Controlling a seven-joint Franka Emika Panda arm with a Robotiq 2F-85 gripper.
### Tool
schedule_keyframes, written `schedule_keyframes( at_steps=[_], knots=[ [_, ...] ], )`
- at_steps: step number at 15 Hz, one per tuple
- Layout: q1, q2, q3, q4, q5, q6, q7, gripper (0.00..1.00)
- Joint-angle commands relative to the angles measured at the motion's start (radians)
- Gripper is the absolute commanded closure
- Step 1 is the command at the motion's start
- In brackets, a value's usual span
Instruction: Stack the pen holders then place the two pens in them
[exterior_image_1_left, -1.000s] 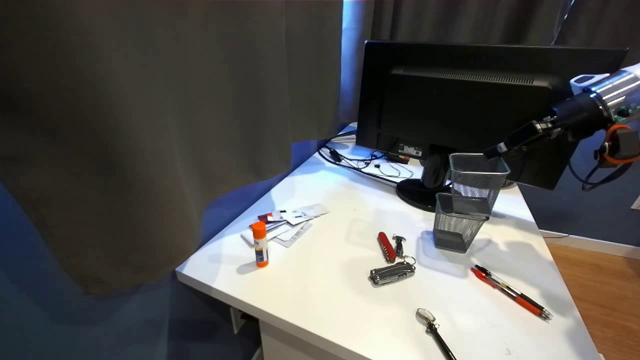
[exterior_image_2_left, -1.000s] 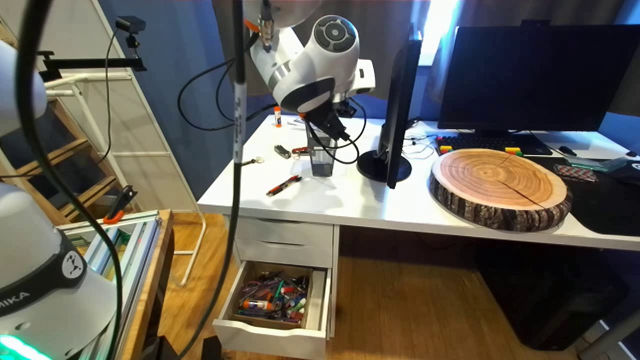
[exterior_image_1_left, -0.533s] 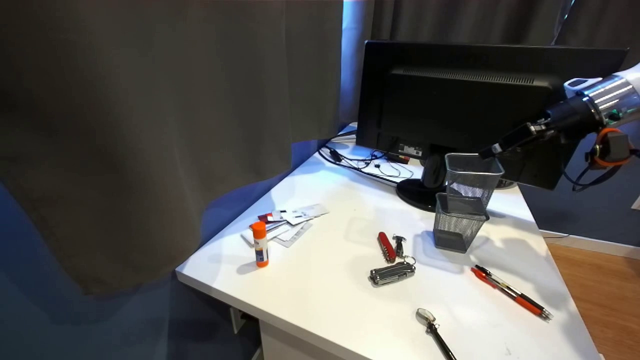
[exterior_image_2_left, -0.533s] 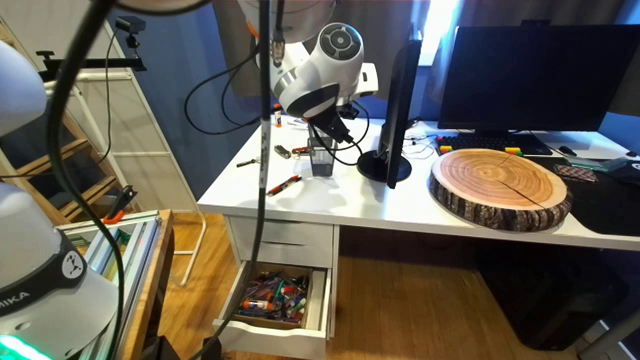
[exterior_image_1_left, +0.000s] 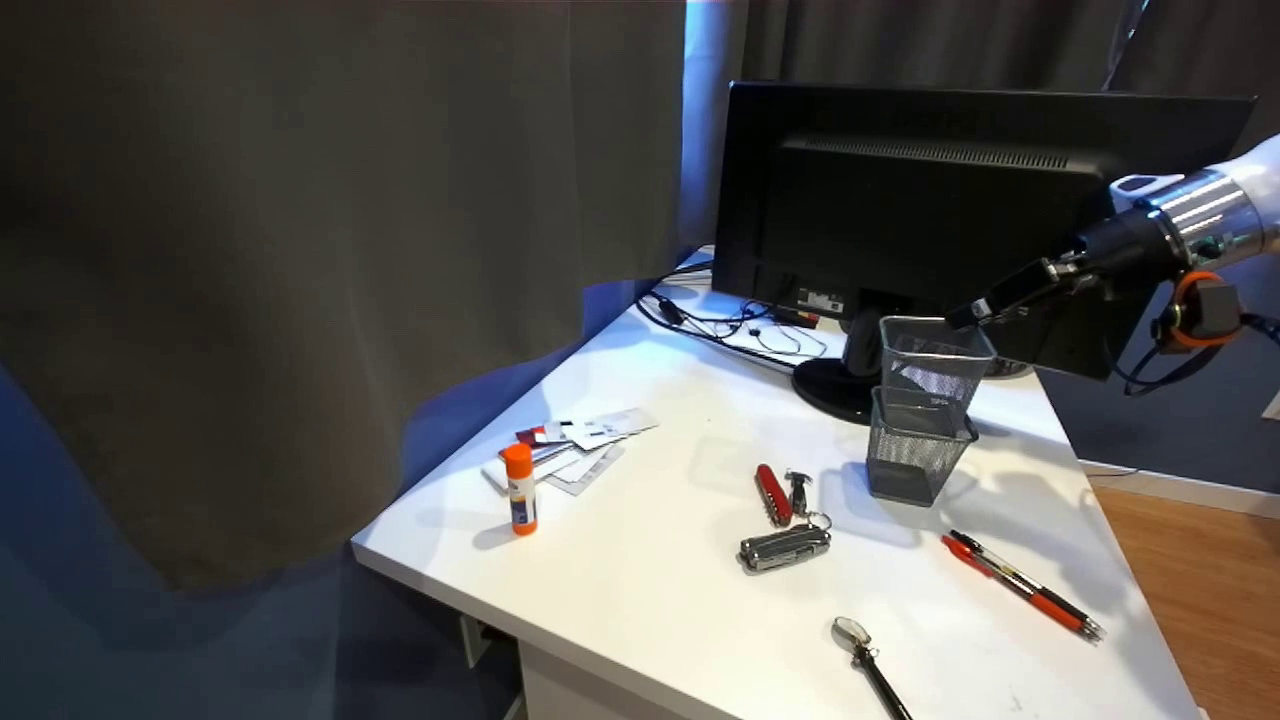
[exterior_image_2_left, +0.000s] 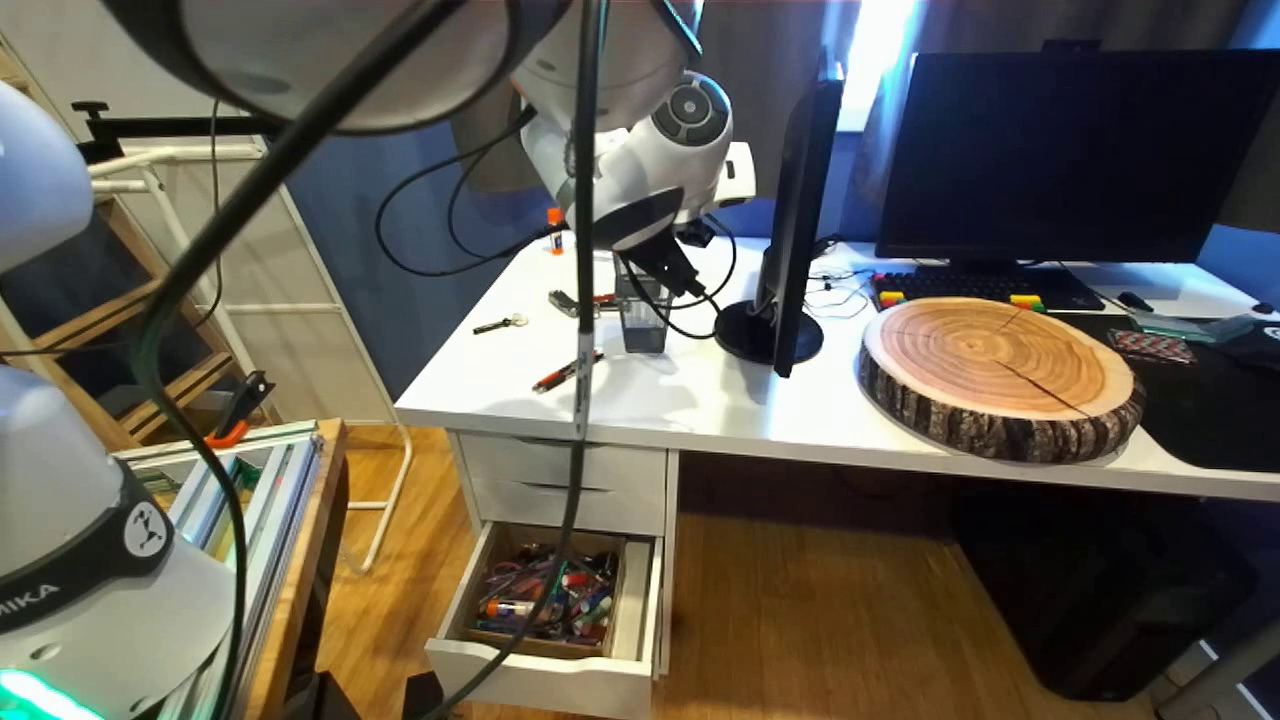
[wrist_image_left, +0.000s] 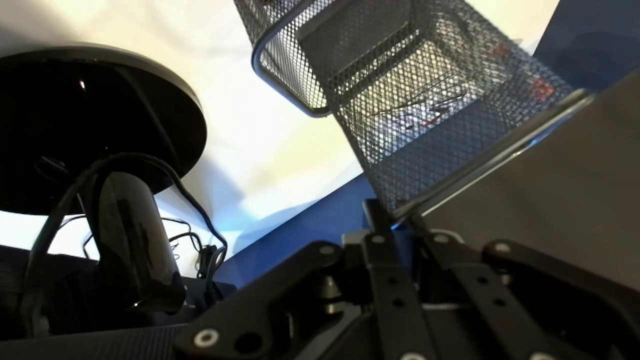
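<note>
The gripper (wrist_image_left: 395, 220) is reaching down at a slant from the arm (exterior_image_2_left: 650, 160), and its fingers (wrist_image_left: 378, 227) are clenching the upper cup (exterior_image_1_left: 935, 375) by a corner of its rim — the wrist view is showing that rim running in between the tips. The upper cup is hanging with its mouth facing up, its base overlapping the mouth of the lower cup (exterior_image_1_left: 903, 465) in an exterior view; whether the base is sitting inside, above or just behind that mouth, I cannot tell. The lower cup is standing upright on the desk (exterior_image_1_left: 680, 600), near the foot (exterior_image_1_left: 820, 385) of the monitor (exterior_image_1_left: 940, 210).

The pens (exterior_image_1_left: 1022, 585) are lying flat on the desk near the lower cup, side by side and close together.

A red knife (exterior_image_1_left: 773, 494) is lying just beside a small dark tool (exterior_image_1_left: 798, 492), with a silver multitool (exterior_image_1_left: 785, 548) resting next to them. A magnifier-like tool (exterior_image_1_left: 875, 670) is lying well apart from the cups, its black handle running out of an exterior view. A glue stick (exterior_image_1_left: 521, 490) is standing upright near some spread cards (exterior_image_1_left: 600, 428). On the monitor's other side a wood slice (exterior_image_2_left: 1000, 365) is resting on the desk — and below, a drawer (exterior_image_2_left: 590, 685) is standing open, holding a jumble of small things (exterior_image_2_left: 595, 605).
</note>
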Motion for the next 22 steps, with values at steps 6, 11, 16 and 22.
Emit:
schedule_keyframes(
  at_steps=[6,11,16,22],
  knots=[
    [0.006,-0.011,-0.014,0.026,-0.002,-0.046,0.038,0.31],
    [0.045,-0.221,-0.071,-0.049,0.089,-0.083,0.201,0.01],
    [0.089,-0.445,-0.108,-0.153,0.154,-0.165,0.341,0.00],
    [0.295,-0.677,-0.217,-0.216,0.281,-0.375,0.385,0.00]
  ],
)
